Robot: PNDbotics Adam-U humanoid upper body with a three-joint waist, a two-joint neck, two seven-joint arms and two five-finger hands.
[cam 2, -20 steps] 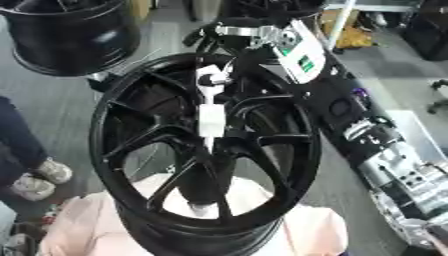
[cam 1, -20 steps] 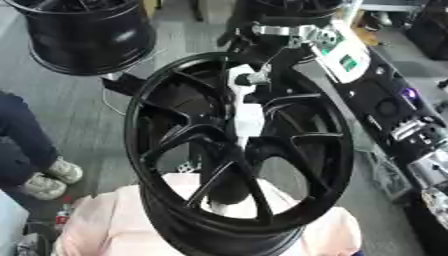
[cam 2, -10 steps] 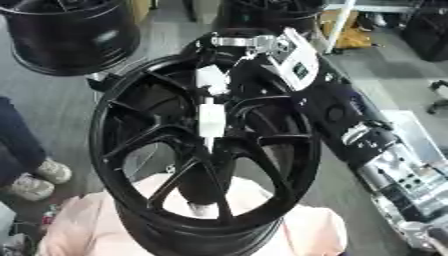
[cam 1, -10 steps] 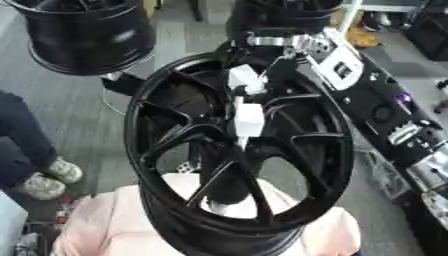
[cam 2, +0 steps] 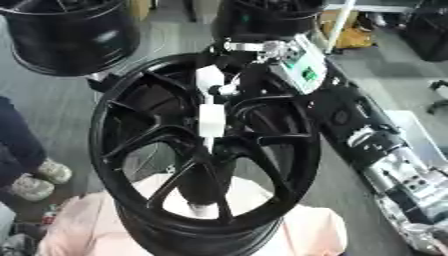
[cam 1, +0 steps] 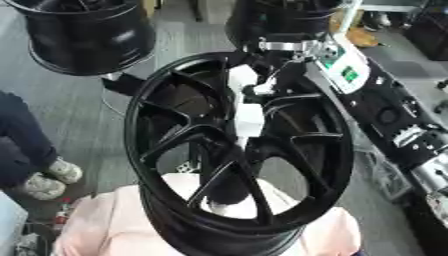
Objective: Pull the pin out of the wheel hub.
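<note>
Grey workshop floor [cam 1: 61, 100] behind, with two more black rims standing at the far edge [cam 1: 83, 35]. Right robot hand [cam 1: 262, 82] reaching in from the upper right over the top of the black wheel hub [cam 1: 236, 150], dark fingers open beside the top of the white pin [cam 1: 248, 117]. Pin upright, just above the hub centre where the spokes meet. Wheel hub standing tilted on a pale pink cushion [cam 1: 96, 225]. Black arm with a white, green-marked panel [cam 2: 302, 67] running off to the lower right. Left robot hand out of sight.
</note>
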